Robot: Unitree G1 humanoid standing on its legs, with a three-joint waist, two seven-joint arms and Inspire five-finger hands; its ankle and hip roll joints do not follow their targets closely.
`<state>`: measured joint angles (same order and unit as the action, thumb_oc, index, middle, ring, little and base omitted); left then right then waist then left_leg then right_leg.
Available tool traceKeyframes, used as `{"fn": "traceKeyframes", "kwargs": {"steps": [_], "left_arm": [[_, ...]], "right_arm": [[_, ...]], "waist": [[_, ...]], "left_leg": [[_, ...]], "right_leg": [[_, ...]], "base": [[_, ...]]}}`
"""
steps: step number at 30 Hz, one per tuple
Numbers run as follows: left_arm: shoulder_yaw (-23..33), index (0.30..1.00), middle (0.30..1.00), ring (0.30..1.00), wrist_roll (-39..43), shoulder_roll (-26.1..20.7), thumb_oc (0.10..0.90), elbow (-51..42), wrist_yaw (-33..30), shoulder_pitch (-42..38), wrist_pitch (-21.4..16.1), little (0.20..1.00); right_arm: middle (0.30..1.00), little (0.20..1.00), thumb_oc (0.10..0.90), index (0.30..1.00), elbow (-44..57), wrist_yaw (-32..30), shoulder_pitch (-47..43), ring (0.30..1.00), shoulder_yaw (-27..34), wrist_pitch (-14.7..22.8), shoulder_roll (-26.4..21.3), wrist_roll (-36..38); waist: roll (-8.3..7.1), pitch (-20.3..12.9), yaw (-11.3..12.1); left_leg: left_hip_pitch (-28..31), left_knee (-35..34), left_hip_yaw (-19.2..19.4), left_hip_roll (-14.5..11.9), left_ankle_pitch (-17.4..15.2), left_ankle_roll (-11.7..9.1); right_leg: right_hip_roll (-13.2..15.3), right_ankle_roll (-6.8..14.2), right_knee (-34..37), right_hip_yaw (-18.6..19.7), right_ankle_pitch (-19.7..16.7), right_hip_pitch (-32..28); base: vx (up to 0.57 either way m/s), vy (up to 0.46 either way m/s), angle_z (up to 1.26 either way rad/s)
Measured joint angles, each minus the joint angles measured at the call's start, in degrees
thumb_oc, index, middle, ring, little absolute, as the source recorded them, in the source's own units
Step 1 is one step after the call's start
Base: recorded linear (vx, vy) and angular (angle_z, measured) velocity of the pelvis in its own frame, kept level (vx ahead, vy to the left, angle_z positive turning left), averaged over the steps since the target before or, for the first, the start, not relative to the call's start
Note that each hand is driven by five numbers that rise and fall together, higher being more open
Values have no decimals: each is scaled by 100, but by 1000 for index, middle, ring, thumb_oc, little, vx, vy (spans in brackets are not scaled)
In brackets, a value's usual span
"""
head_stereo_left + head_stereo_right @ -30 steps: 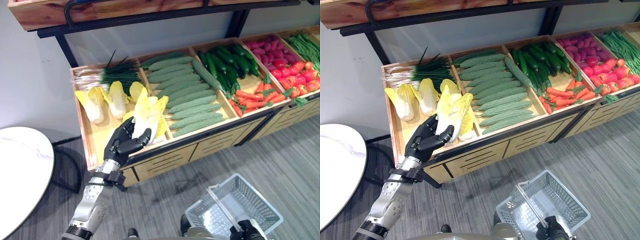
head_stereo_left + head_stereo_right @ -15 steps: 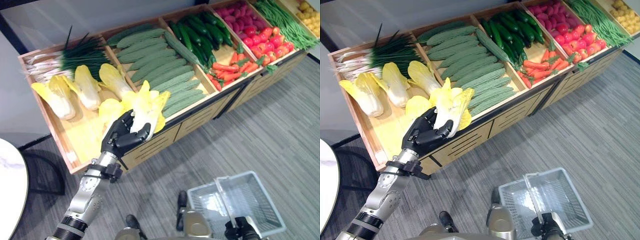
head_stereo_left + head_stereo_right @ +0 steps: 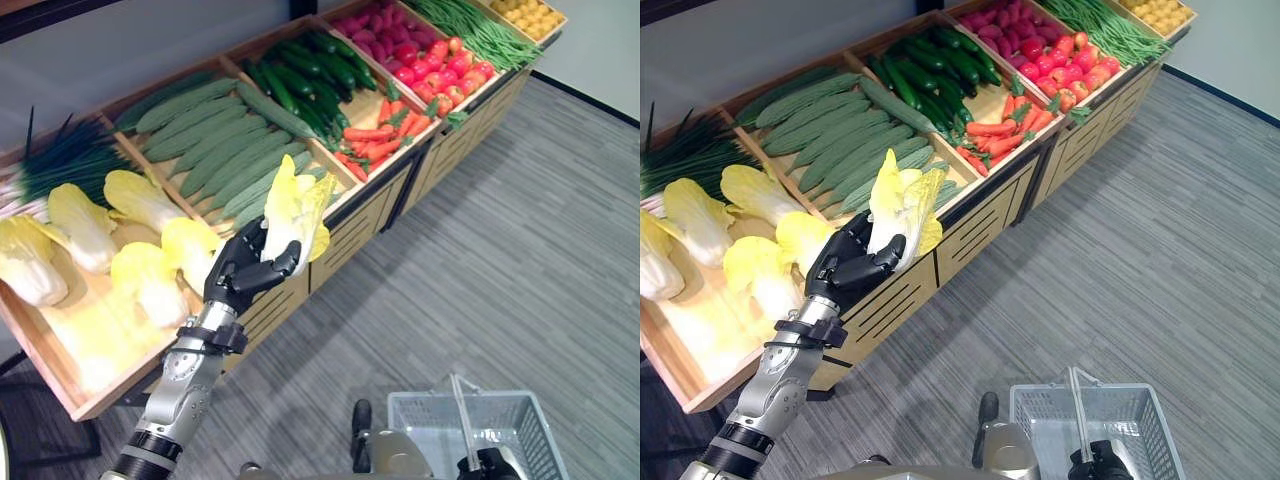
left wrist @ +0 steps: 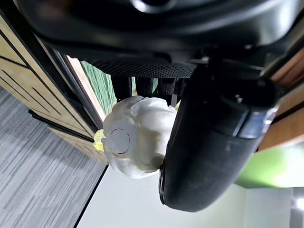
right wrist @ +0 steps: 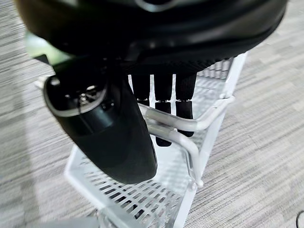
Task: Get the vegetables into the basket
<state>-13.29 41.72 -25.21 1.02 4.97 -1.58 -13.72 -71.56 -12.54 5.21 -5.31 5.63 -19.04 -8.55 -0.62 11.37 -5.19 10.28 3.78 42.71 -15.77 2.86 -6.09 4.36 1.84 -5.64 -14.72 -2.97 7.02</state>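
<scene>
A: Fingers (image 3: 232, 262) of the left hand (image 3: 240, 278) are curled round a cabbage (image 3: 290, 205), thumb across its base. From the left eye view, the cabbage stands upright, lifted clear of the stand (image 3: 350, 225) and out past its front edge.

B: Confirmed. What remains in that stand?

A: More cabbages (image 3: 140, 270) in the near crate, bitter gourds (image 3: 215, 150) next, then cucumbers (image 3: 305, 75), carrots (image 3: 375, 145), tomatoes (image 3: 445, 80) and beans (image 3: 470, 25) further right.

B: Right eye view?

A: Same grip. The basket (image 3: 1140, 425) sits low at the robot's right side over grey carpet (image 3: 1120, 230), well apart from the cabbage. Its handle (image 3: 1077, 405) runs up from the right hand (image 3: 1097, 462) at the bottom edge.

B: Left wrist view?

A: The pale cut base of the cabbage (image 4: 135, 137) sits against the palm, the thumb (image 4: 213, 142) wrapped alongside it. The stand's wooden front shows beside it.

B: Right wrist view?

A: The right hand's fingers (image 5: 163, 107) are hooked over the white handle (image 5: 185, 126), thumb (image 5: 109, 128) on the opposite side. The basket's mesh (image 5: 142, 190) hangs below, nothing visible inside.
</scene>
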Motion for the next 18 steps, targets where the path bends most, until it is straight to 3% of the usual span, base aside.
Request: {"fn": "traceKeyframes", "kwargs": {"steps": [2, 4, 5, 6, 7, 8, 9, 10, 11, 14, 16, 17, 18], "left_arm": [[-101, 300, 300, 300, -1, 6, 400, 5, 3, -2, 1, 300], [-200, 300, 300, 300, -2, 34, 400, 5, 18, 12, 1, 300], [-290, 300, 300, 300, -7, 69, 400, -3, 23, 15, -3, 300], [-312, 300, 300, 300, -13, 77, 400, -15, 33, 12, -3, 300], [-319, 300, 300, 300, -15, 101, 400, -15, 26, 15, -3, 300], [-318, 300, 300, 300, -16, 116, 400, -10, 7, 3, -3, 300], [-313, 300, 300, 300, -15, 147, 400, -10, 3, 0, -21, 300], [-340, 300, 300, 300, -22, 163, 400, 17, 6, -1, -20, 300], [-343, 300, 300, 300, -23, 178, 400, 35, 7, 0, -20, 300], [-336, 300, 300, 300, -13, 166, 400, 64, -8, 20, -27, 300], [-335, 300, 300, 300, -8, 130, 400, 51, -13, 19, -88, 300], [-339, 300, 300, 300, -4, 53, 400, 65, -38, 32, -92, 300], [-343, 300, 300, 300, -1, 46, 400, 113, -67, 48, -91, 300]], "right_arm": [[300, 300, 400, 300, -33, -15, 2, 300, 27, 4, -11, 25], [300, 300, 400, 300, -121, -19, -63, 300, -9, 11, -30, 42], [300, 300, 400, 300, -118, -46, -134, 300, -67, 12, -124, 45], [300, 300, 400, 300, -123, -75, -197, 300, -91, 11, -168, 47], [300, 300, 400, 300, -130, -80, -320, 300, -99, 17, -226, 46], [300, 300, 400, 300, -132, -97, -417, 300, -111, 13, -227, 48], [300, 300, 400, 300, -141, -111, -544, 300, -189, 11, -230, 46], [300, 300, 400, 300, -171, -116, -705, 300, -244, 20, -235, 46], [300, 300, 400, 300, -213, -117, -750, 300, -248, 21, -239, 46], [300, 300, 400, 300, -146, -133, -640, 300, -338, 115, -248, 47], [300, 300, 400, 300, -114, -119, -560, 300, -366, 126, -189, 46], [300, 300, 400, 300, -117, -111, -432, 300, -369, 127, -140, 46], [300, 300, 400, 300, -139, -125, -463, 300, -352, 101, -135, 49]], "waist": [[26, -15, -12], [10, -13, 57], [-52, -37, 201], [-59, -34, 263], [-48, -34, 303], [-44, -34, 259], [-73, -17, 335], [-87, 3, 444], [-74, 7, 461], [93, 23, 467], [74, 35, 442], [-40, 39, 423], [-16, 54, 430]], "left_leg": [[-10, 327, -33, -139, 24, -13], [-192, 1019, -506, -290, 14, -23], [-369, 872, -1541, -9, -353, -306], [-395, 456, -2152, 272, -445, -351], [-452, -69, -2522, 460, -458, -332], [-599, -227, -2620, 500, -426, -277], [-754, -464, -3196, 661, -386, -211], [-934, -750, -4075, 887, -306, -112], [-1041, -772, -4266, 980, -286, -98], [-1296, -407, -3726, 893, -56, 106], [-1260, -648, -3666, 966, -6, 176], [-1158, -824, -3490, 1123, 159, 258], [-1138, -846, -3414, 1133, 205, 315]], "right_leg": [[-40, -73, -50, 108, 63, -53], [-148, -249, -30, 458, -6, -136], [-113, -298, 200, 806, -178, -122], [-105, -287, 336, 964, -282, -117], [-131, -328, 527, 1179, -379, -114], [-158, -276, 629, 1275, -414, -128], [-205, -227, 771, 1502, -500, -151], [-227, -202, 872, 1693, -530, -164], [-214, -202, 903, 1686, -530, -164], [-110, 103, 830, 1356, -550, -188], [66, 185, 605, 1139, -407, -32], [214, 295, 608, 1161, -518, 20], [241, 378, 586, 1231, -532, 23]], "base": [[5, -111, -32], [-59, -3, -70], [10, 17, -94], [33, 10, -124], [54, 16, -83], [50, 20, -101], [34, 79, -126], [20, 117, -138], [16, 200, -129], [-8, 234, -68], [-12, 221, -21], [-6, 249, -20], [-28, 331, -36]]}}
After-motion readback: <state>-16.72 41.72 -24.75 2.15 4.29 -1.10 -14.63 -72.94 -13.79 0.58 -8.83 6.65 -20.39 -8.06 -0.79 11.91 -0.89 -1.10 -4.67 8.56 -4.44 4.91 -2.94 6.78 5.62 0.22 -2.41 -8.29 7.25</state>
